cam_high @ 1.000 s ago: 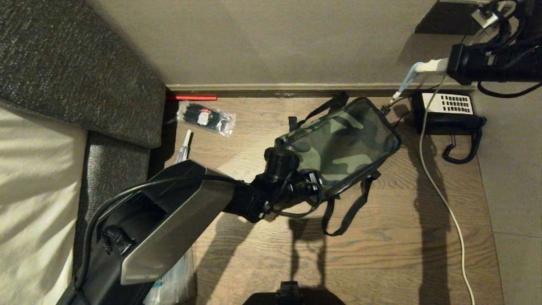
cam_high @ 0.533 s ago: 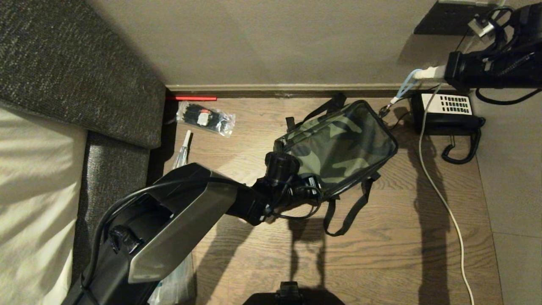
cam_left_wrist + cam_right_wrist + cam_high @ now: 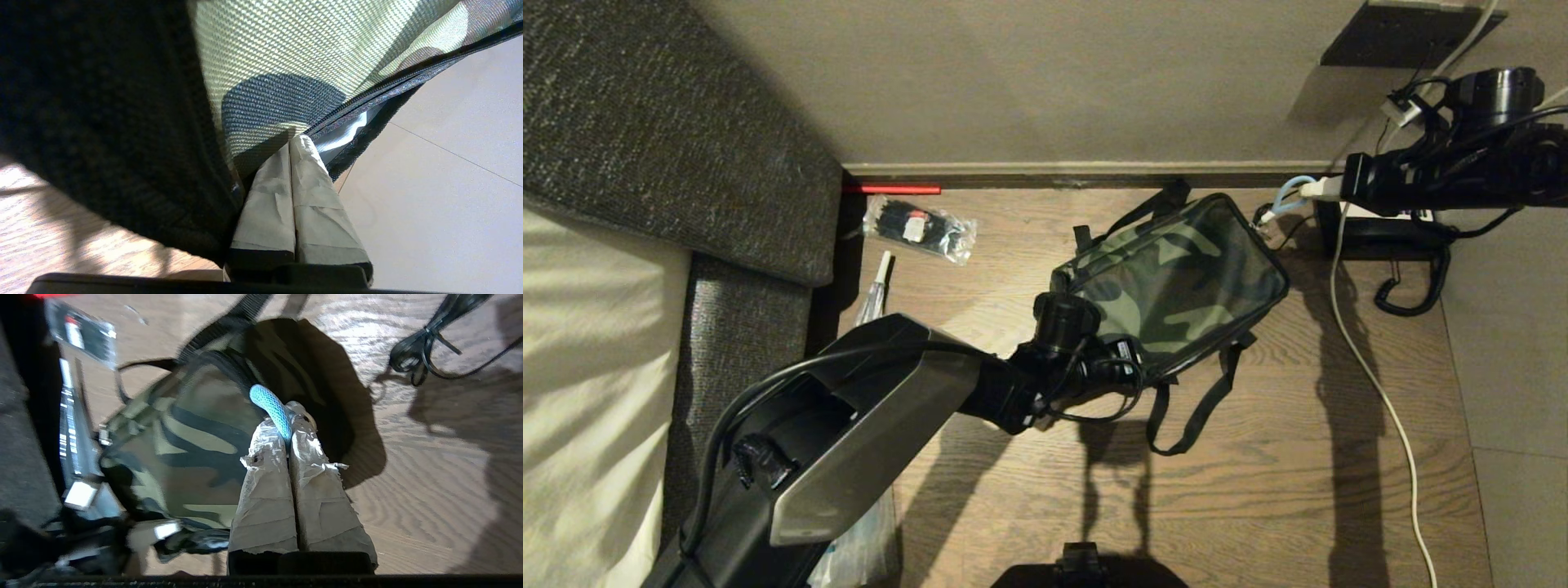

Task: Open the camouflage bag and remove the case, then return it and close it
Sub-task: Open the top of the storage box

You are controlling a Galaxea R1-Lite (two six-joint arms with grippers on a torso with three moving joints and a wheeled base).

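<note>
The camouflage bag (image 3: 1176, 282) lies on the wooden floor (image 3: 1258, 490) close to the skirting board, its lid facing up and one black strap (image 3: 1192, 408) trailing toward the robot, the other on the wall side. The left gripper (image 3: 292, 141) is at the bag's near left corner, its two taped fingers (image 3: 267, 212) pressed flat together with the edge of the fabric at their tips, right where the zipper line shows a sliver of silvery lining (whether any cloth is really caught between them, I cannot tell). On the other side, the right gripper (image 3: 1311, 190) hangs just off the bag's far right corner, above the black telephone (image 3: 1388, 241) by the wall. Its fingers (image 3: 318, 498) are pinched together on the light-blue loop (image 3: 273, 410) of the zipper pull, and the loop curves from the tips toward the bag. The case is nowhere in sight. A white cable (image 3: 1372, 384) runs across the floor to the right of the bag, and a clear packet of dark cable ties (image 3: 919, 226) lies well to the left, near the grey upholstered bed frame (image 3: 670, 122).
</note>
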